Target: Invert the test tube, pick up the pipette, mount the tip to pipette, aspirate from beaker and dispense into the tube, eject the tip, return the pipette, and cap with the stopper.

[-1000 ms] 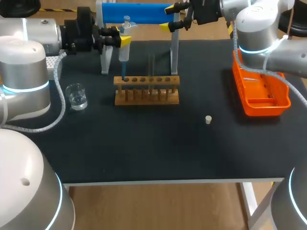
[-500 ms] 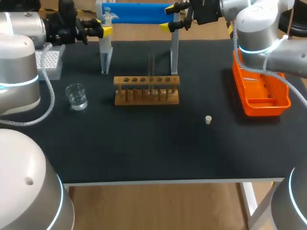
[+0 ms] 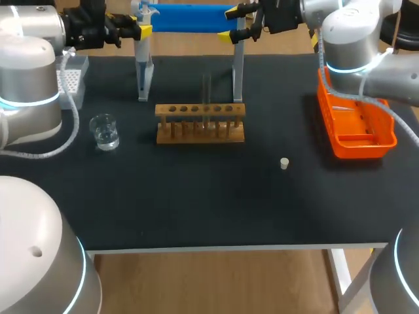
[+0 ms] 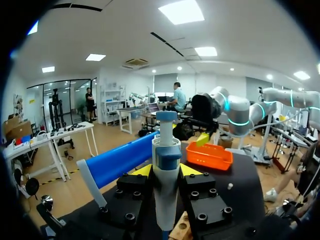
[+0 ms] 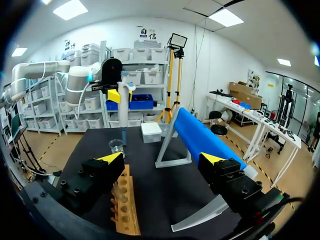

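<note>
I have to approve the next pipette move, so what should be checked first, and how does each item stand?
Left pincer shut on the white and blue plastic pipette: ok.
Pipette's lower end, tipped or bare: cannot tell, hidden.
Clear glass test tube standing in the wooden rack: ok.
Small glass beaker upright, apart from the rack: ok.
Right pincer open, holding nothing: ok.
Small white stopper lying apart from the rack: ok.

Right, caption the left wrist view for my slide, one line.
Left gripper shut on the upright pipette, the stand's blue bar beside it and the orange tray beyond.
</note>
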`<state>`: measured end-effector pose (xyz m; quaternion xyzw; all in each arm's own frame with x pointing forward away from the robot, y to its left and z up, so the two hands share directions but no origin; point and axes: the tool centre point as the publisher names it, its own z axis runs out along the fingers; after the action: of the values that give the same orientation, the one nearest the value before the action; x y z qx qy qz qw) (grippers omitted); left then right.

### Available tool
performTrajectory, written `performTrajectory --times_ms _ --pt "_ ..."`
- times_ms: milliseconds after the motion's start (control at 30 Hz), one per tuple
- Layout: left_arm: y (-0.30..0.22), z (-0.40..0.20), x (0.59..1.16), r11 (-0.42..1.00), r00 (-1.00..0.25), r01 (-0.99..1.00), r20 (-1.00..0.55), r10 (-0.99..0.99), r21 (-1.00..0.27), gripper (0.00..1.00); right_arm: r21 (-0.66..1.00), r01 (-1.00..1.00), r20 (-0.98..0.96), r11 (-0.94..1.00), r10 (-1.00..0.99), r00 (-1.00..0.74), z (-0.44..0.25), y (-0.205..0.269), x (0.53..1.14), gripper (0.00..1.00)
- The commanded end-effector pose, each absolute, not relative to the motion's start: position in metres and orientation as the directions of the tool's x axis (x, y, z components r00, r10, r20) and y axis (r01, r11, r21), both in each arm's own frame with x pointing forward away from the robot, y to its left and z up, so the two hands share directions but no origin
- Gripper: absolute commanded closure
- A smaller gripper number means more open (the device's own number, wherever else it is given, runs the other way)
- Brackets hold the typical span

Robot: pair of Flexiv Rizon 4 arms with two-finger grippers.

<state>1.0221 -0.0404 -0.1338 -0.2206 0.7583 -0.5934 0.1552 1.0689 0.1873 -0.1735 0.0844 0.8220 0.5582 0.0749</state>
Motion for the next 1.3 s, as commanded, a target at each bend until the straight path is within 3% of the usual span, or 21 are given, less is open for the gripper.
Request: performTrajectory --times_ms 33,1300 --pt "-0.045 -0.136 1.041 0.189 -0.848 -0.144 0.022 -0.53 -0.971 1.0 0.929 0.056 -0.028 0.365 0.221 -0.975 -0.173 0.187 1.069 0.0" --pt "-0.034 -0.162 1.116 0.155 -0.683 -0.235 0.049 -0.729 -0.96 1.0 0.929 0.056 -0.028 0.365 0.221 -0.975 -0.173 0.187 1.069 0.0"
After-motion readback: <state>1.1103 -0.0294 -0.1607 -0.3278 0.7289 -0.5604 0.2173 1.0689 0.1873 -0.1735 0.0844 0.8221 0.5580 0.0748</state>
